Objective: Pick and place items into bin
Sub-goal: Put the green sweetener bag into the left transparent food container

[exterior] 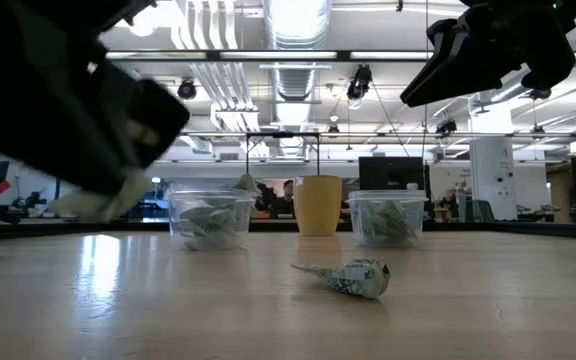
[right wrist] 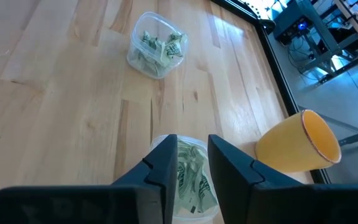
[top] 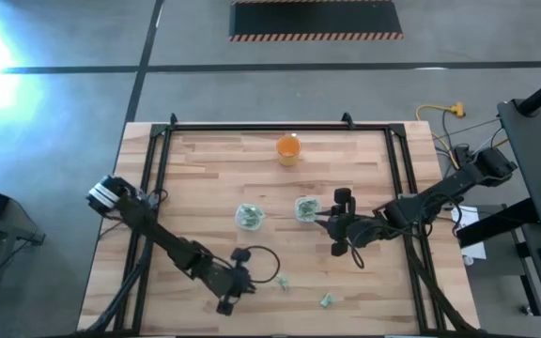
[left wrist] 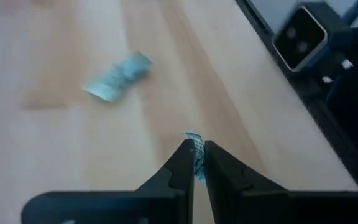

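My left gripper (top: 249, 289) is near the table's front edge, shut on one small pale green wrinkly item (left wrist: 196, 149). A second item (top: 327, 300) lies loose on the wood to its right, also seen in the low view (exterior: 353, 278) and the left wrist view (left wrist: 117, 78). Two clear tubs, the left tub (top: 249, 216) and the right tub (top: 306, 208), stand mid-table and hold several items. My right gripper (right wrist: 193, 163) hovers over the right tub (right wrist: 191, 193), fingers apart, nothing plainly between them. My left gripper pinches the small item between its two fingertips; one end (left wrist: 193, 137) pokes out past them. The fingers come slanting down from the table's left. In the low view the pale item (exterior: 93, 205) hangs at the gripper, off the tabletop.
An orange cup (top: 289, 148) stands near the far edge, behind the tubs. A black frame (top: 280, 127) runs along the far and side edges. Mostly bare wood lies between the tubs and the front edge.
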`<move>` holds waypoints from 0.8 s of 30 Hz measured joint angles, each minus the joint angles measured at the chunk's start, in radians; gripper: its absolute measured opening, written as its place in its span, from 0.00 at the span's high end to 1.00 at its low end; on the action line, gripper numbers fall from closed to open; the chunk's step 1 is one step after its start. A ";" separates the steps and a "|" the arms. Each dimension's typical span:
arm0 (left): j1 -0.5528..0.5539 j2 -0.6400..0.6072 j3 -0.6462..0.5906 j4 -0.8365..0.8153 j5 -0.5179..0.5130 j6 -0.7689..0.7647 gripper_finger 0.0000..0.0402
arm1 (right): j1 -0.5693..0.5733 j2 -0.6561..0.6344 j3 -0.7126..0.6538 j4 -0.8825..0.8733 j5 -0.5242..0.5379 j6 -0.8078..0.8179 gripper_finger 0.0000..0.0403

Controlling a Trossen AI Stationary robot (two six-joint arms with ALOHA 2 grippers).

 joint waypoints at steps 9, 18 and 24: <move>0.001 -0.245 -0.016 -0.267 -0.439 0.205 0.97 | 0.000 0.000 0.000 -0.003 0.000 0.000 0.79; 0.059 -0.352 -0.135 -0.275 -0.746 0.326 0.97 | 0.000 0.000 0.000 -0.009 0.000 0.000 0.81; 0.142 -0.346 -0.205 -0.218 -0.745 0.326 0.97 | -0.001 0.000 0.000 -0.009 0.001 -0.008 0.82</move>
